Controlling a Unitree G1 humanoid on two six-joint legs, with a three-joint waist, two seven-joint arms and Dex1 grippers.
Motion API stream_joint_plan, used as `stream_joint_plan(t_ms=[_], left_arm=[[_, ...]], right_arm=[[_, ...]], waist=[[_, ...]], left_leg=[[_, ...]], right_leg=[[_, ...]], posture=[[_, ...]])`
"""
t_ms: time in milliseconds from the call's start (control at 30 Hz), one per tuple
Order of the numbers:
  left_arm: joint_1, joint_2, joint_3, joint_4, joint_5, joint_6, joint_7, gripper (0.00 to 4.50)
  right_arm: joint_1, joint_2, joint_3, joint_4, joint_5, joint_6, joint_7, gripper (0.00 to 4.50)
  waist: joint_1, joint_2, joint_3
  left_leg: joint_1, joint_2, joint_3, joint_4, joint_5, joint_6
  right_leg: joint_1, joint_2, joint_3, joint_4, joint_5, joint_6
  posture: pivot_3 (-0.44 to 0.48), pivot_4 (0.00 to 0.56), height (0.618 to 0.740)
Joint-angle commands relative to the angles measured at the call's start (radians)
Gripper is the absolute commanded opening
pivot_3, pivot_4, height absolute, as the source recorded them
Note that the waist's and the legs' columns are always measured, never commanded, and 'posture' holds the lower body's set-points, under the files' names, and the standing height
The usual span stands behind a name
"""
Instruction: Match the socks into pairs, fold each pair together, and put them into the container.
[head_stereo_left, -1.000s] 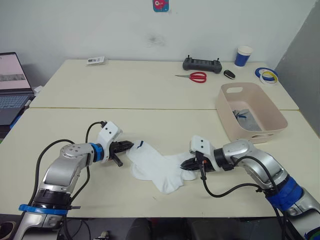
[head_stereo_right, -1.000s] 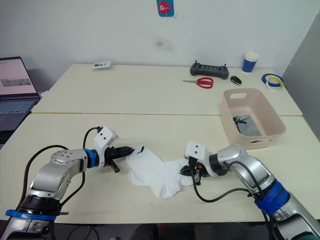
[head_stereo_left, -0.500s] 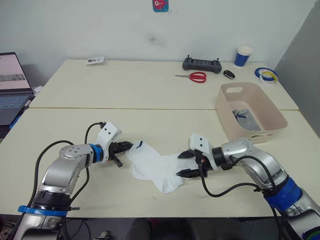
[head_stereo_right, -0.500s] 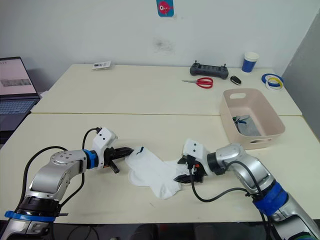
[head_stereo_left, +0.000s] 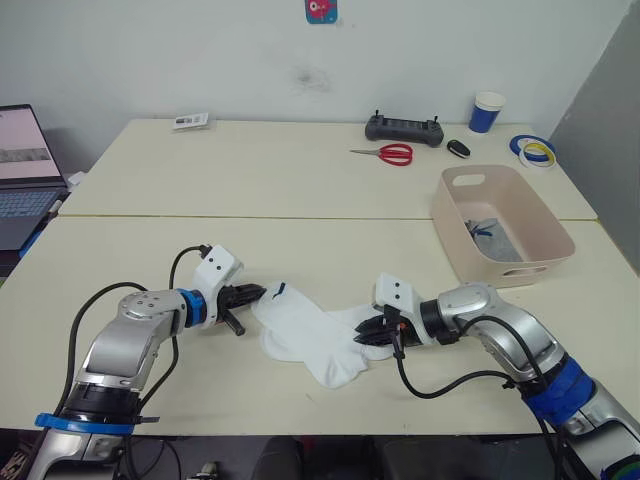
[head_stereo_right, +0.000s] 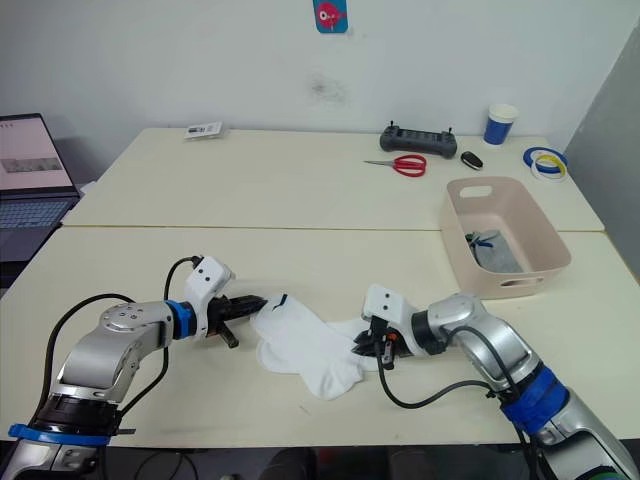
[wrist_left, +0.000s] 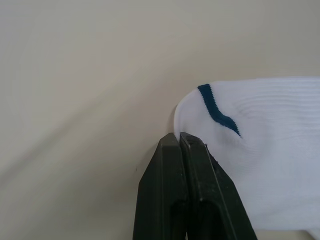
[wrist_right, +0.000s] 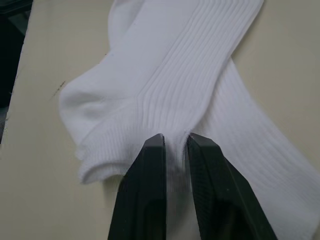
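On the cream table (head_stereo_left: 330, 190), both claws, left (head_stereo_left: 262, 290) and right (head_stereo_left: 362, 335), pinch ribbed white socks (head_stereo_left: 305, 340).

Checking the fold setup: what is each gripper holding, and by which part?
The left gripper pinches the toe edge of the white socks, beside the dark mark. The right gripper is closed on the ribbed cuff end of the same socks.

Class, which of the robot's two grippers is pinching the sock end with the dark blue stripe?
The left gripper: it pinches the white sock's blue-striped end.
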Motion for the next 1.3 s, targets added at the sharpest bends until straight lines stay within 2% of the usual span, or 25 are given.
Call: stream_joint_plan(t_ms=[33, 200, 333, 533, 767, 933, 1000, 1167, 1300], left_arm=[[-0.002, 0.013, 0.023, -0.034, -0.005, -0.001, 0.003, 0.00], [-0.004, 0.013, 0.022, -0.034, -0.003, -0.002, 0.004, 0.00], [-0.004, 0.015, 0.023, -0.032, -0.003, -0.004, 0.003, 0.00], [0.019, 0.036, 0.055, -0.051, -0.045, 0.016, -0.033, 0.00], [0.068, 0.116, 0.201, -0.163, -0.241, 0.164, -0.139, 0.00], [0.113, 0.164, 0.319, -0.281, -0.402, 0.305, -0.156, 0.00], [0.165, 0.163, 0.365, -0.363, -0.452, 0.355, -0.123, 0.00], [0.281, 0.092, 0.448, -0.540, -0.587, 0.448, 0.006, 0.00], [0.368, -0.007, 0.443, -0.640, -0.625, 0.442, 0.132, 0.00]], right_arm=[[0.002, -0.003, -0.001, -0.038, 0.004, -0.014, 0.012, 0.74], [-0.002, 0.004, -0.001, -0.009, -0.010, -0.011, -0.005, 0.74], [-0.006, 0.014, -0.011, 0.003, -0.009, -0.006, -0.013, 0.03], [-0.021, 0.024, -0.043, -0.040, 0.053, 0.050, 0.010, 0.03], [-0.086, -0.011, -0.129, -0.131, 0.236, 0.215, 0.083, 0.03], [-0.120, -0.064, -0.180, -0.157, 0.335, 0.291, 0.118, 0.03], [-0.141, -0.111, -0.198, -0.152, 0.363, 0.306, 0.154, 0.03], [-0.169, -0.216, -0.201, -0.130, 0.387, 0.288, 0.232, 0.03], [-0.209, -0.253, -0.141, -0.051, 0.310, 0.197, 0.297, 0.03]], waist=[[0.000, 0.000, 0.000], [0.000, 0.000, 0.000], [0.000, 0.000, 0.000], [-0.001, 0.000, 0.000], [-0.004, 0.000, 0.000], [-0.006, 0.000, 0.000], [-0.006, 0.000, 0.000], [-0.005, 0.000, 0.001], [-0.005, 0.000, 0.001]], left_leg=[[0.000, 0.000, 0.000, 0.000, 0.000, 0.000], [0.000, 0.000, 0.000, 0.000, 0.000, 0.000], [0.000, 0.000, 0.000, 0.000, 0.000, 0.000], [0.000, 0.000, 0.000, 0.000, 0.000, 0.000], [0.000, 0.001, -0.001, 0.000, 0.000, 0.000], [0.000, 0.001, 0.000, 0.000, 0.000, 0.000], [0.000, 0.001, 0.000, 0.000, 0.000, 0.000], [0.000, 0.001, 0.000, 0.000, 0.000, 0.000], [0.000, 0.001, 0.000, 0.000, 0.000, 0.000]], right_leg=[[0.000, 0.000, 0.000, 0.000, 0.000, 0.000], [0.000, 0.000, 0.000, 0.000, 0.000, 0.000], [0.000, 0.000, 0.000, 0.000, 0.000, 0.000], [0.000, 0.000, 0.000, 0.000, 0.000, 0.000], [0.000, 0.000, 0.000, 0.000, 0.000, 0.000], [0.000, -0.001, 0.000, 0.000, 0.000, 0.000], [0.000, -0.001, 0.000, -0.001, 0.000, 0.000], [0.000, -0.003, 0.001, -0.002, 0.000, 0.000], [0.000, -0.002, 0.002, -0.002, 0.000, 0.000]], posture=[[0.000, 0.150, 0.740], [0.000, 0.150, 0.740], [0.000, 0.150, 0.740], [0.000, 0.150, 0.740], [0.000, 0.150, 0.740], [0.000, 0.150, 0.740], [0.000, 0.150, 0.740], [0.000, 0.150, 0.740], [0.000, 0.150, 0.740]])
